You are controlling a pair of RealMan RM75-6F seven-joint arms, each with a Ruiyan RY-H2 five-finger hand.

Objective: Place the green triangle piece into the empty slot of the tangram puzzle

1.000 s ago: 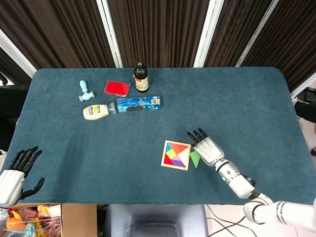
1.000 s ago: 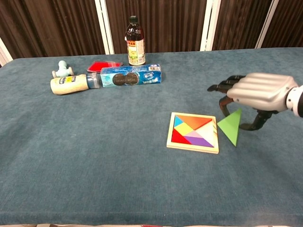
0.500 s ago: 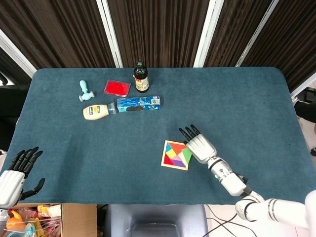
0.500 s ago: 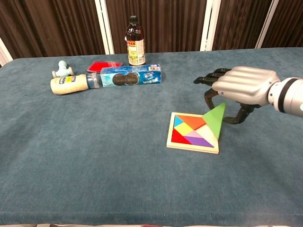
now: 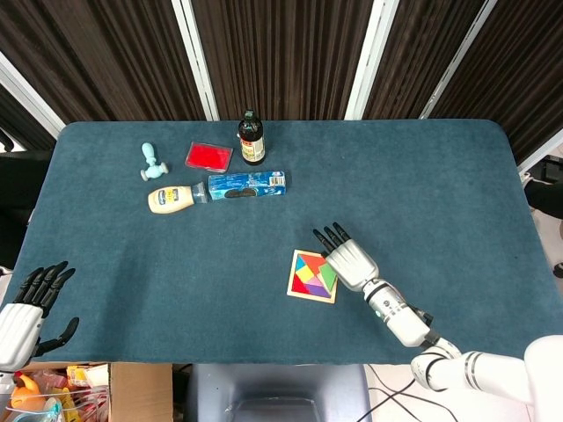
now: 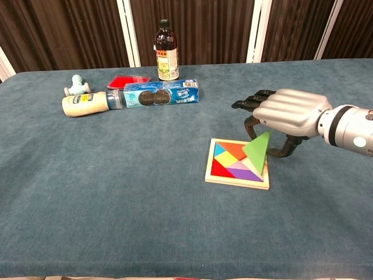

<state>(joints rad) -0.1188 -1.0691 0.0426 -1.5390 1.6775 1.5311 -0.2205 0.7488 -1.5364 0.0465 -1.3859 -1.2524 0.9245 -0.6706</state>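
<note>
The green triangle piece (image 6: 257, 150) hangs tilted over the right side of the tangram puzzle (image 6: 237, 163), pinched under my right hand (image 6: 284, 111). Seen from the head view, that hand (image 5: 349, 259) covers the puzzle's right edge, and most of the green triangle piece (image 5: 328, 273) shows over the puzzle board (image 5: 310, 275). The board's other coloured pieces lie flat in their frame. My left hand (image 5: 25, 310) stays at the table's near left corner, fingers spread, holding nothing.
At the back left stand a dark bottle (image 6: 166, 51), a blue biscuit pack (image 6: 161, 93), a lying mayonnaise bottle (image 6: 87, 104), a red flat box (image 6: 128, 81) and a pale blue toy (image 6: 76, 85). A cardboard box (image 5: 75, 391) sits below the table's near left edge.
My right hand has carried the green triangle leftward from the cloth beside the board to above the board's right side. The left hand has not moved.
</note>
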